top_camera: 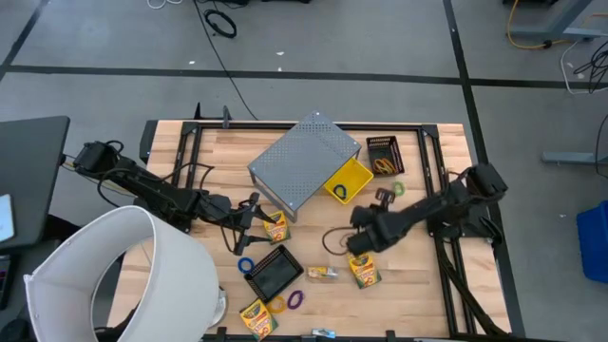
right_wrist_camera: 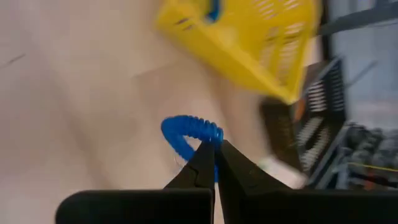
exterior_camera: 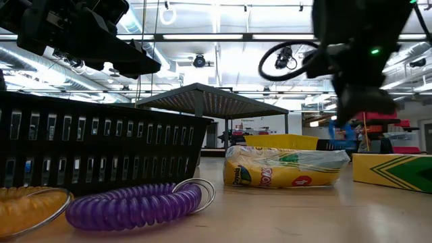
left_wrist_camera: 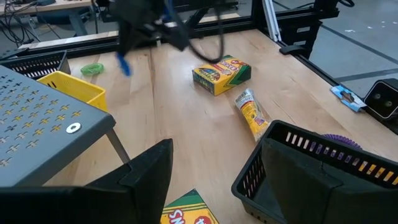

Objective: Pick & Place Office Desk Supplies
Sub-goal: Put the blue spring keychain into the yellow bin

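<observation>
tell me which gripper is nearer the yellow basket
Right. The right gripper, shut on a blue coil loop, hangs just in front of the yellow basket; the left gripper sits farther off, beyond the grey perforated stand.

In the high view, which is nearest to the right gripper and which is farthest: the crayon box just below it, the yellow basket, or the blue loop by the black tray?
Measured from the right gripper, which holds a blue coil:
1. Crayon box, just below the gripper, toward the table's front edge.
2. Yellow basket, above it, beside the grey perforated stand.
3. Blue loop, far to the picture's left, by the black tray.
</observation>
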Controlling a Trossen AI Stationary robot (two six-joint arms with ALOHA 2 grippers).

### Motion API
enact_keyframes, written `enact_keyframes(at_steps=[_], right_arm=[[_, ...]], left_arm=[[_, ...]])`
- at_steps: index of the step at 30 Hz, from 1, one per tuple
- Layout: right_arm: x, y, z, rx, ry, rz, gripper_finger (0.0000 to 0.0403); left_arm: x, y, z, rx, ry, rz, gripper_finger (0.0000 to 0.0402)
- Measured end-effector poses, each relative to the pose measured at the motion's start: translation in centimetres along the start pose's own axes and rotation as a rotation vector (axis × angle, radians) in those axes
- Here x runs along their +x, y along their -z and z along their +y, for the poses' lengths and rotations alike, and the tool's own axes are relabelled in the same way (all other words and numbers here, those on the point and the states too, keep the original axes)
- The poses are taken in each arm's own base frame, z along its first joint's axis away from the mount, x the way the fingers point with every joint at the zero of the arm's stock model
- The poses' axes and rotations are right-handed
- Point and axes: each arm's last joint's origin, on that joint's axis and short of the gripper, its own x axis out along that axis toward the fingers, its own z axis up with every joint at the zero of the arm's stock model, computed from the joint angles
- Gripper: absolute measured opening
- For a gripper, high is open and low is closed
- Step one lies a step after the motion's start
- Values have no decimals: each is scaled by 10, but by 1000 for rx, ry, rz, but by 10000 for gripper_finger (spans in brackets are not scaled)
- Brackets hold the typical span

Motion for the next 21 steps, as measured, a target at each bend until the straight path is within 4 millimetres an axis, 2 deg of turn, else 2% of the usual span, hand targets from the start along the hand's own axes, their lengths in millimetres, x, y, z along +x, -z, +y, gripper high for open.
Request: enact_keyframes(at_steps=[9,21], right_arm=[[22,-21,-28,-40,167,-45,1],[48,-61,-48,-93,163,-162,1]], left_arm=[[0,0,0,-10,0,0,250],[0,0,0,-11,-8,1,250]])
